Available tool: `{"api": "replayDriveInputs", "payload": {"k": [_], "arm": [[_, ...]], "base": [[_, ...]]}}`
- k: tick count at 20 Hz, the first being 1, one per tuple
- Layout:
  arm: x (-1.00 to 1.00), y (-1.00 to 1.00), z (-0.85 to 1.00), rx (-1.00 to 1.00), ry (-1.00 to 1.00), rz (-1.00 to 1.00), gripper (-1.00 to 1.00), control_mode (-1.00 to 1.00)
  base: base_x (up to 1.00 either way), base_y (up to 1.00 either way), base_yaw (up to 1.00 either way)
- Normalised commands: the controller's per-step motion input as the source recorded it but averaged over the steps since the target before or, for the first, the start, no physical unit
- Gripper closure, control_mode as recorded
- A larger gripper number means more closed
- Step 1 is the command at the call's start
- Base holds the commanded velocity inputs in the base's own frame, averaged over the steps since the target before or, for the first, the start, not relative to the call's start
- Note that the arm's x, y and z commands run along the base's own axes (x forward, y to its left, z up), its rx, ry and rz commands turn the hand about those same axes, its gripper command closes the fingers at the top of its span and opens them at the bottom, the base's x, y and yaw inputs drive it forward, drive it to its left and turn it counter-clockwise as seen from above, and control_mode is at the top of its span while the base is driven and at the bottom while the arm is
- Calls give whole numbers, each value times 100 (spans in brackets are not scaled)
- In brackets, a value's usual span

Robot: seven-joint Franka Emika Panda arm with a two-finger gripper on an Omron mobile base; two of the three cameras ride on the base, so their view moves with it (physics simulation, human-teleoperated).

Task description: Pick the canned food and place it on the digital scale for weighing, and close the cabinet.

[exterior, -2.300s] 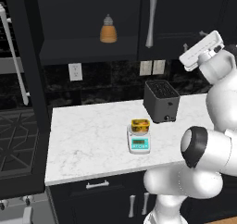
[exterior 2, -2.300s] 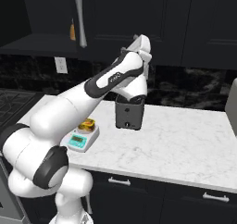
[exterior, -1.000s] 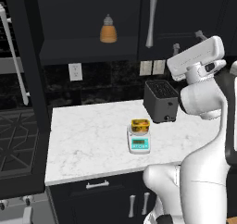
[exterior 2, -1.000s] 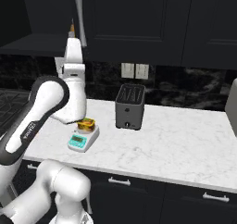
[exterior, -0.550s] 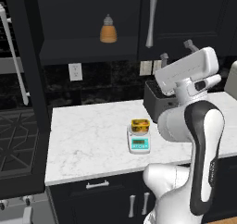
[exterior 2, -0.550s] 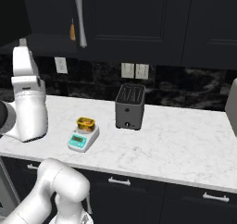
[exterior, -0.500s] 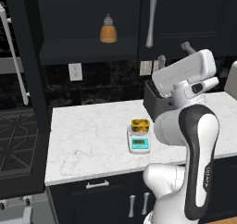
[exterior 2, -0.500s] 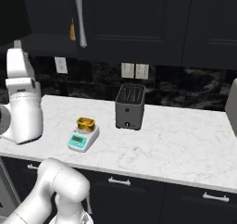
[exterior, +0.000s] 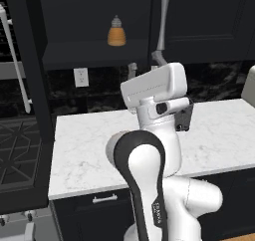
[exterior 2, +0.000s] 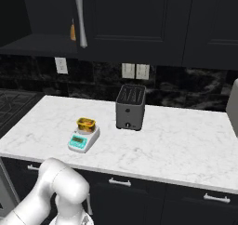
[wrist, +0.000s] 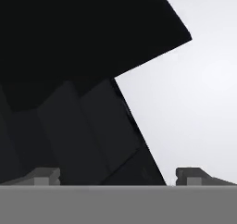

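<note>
My pincer (wrist: 118, 177) is showing in the hand view as two dark finger tips at the bottom edge, one at lower left and one at lower right, standing wide apart with nothing between them. So the jaws are open and empty. Beyond them a dark panelled surface is filling the left and upper part of that frame, and a pale blank area is lying to the right.

In the right base view the canned food (exterior 2: 86, 123) is sitting on the digital scale (exterior 2: 83, 139), left of centre on the white marble counter (exterior 2: 176, 145). The tin is resting on the round plate, with the scale's display facing the lower left. The dark toaster (exterior 2: 130, 107) is standing just right of the scale, apart from it.

The cabinet (exterior 2: 125, 19) is running across the top of that frame. Its long silver handle (exterior 2: 80, 18) is hanging at upper left, and an open dark shelf is showing left of it. In the left base view the orange bottle (exterior: 116, 31) is standing on that open shelf, upper centre. My arm is covering the middle of that view.
</note>
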Motion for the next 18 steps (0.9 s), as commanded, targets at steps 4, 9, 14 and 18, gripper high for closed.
{"api": "replayDriveInputs", "payload": {"k": [4,9,14,18], "arm": [[-59,66,-16,8,-12,-2,-100,-100],[-100,66,-1,19,0,0,-100,-100],[-100,43,0,14,-13,-2,-100,-100],[-100,39,0,2,-7,-3,-100,-100]], "base": [[0,0,0],[0,0,0],[0,0,0],[0,0,0]]}}
